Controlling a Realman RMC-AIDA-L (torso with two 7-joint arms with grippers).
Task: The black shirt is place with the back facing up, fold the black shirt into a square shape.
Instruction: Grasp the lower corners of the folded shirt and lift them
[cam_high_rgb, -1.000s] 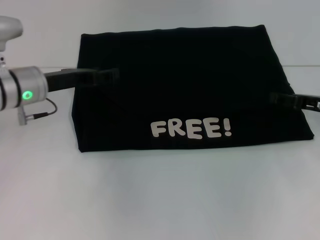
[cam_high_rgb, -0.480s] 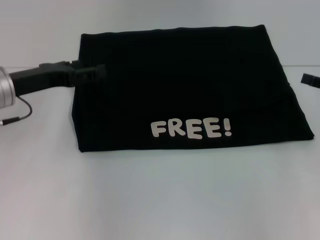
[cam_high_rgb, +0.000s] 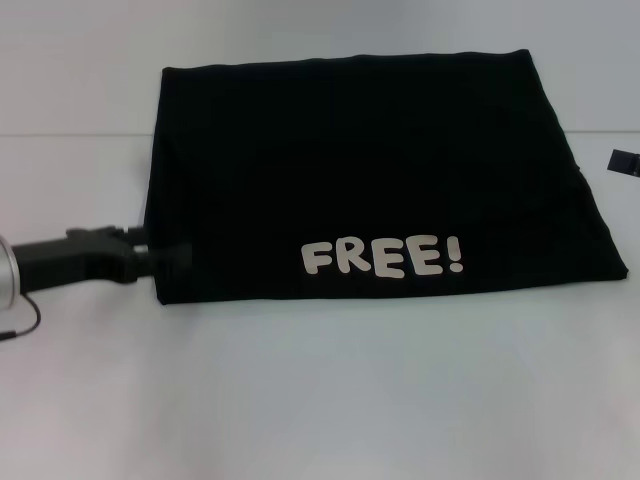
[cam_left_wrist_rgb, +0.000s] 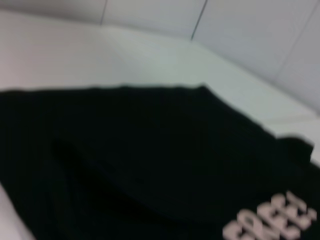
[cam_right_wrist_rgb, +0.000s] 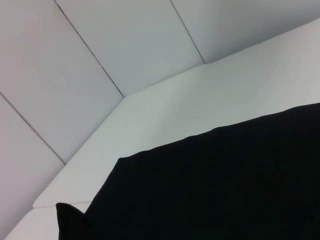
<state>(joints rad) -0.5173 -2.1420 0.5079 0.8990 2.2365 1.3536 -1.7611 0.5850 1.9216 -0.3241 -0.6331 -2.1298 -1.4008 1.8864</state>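
The black shirt (cam_high_rgb: 370, 180) is lying folded into a broad rectangle across the middle of the white table (cam_high_rgb: 320, 400), its white "FREE!" lettering (cam_high_rgb: 383, 257) facing up along the near edge. The left gripper (cam_high_rgb: 172, 260) is reaching in from the robot's left, its black fingers meeting the shirt's near-left corner; its jaws are parted, not gripping cloth. The right gripper (cam_high_rgb: 624, 160) is sitting at the far right edge of the head view, clear of the shirt, only a small black tip showing, and its jaws are parted too. Both wrist cameras are looking across the dark cloth toward the pale wall panels (cam_right_wrist_rgb: 100, 50).
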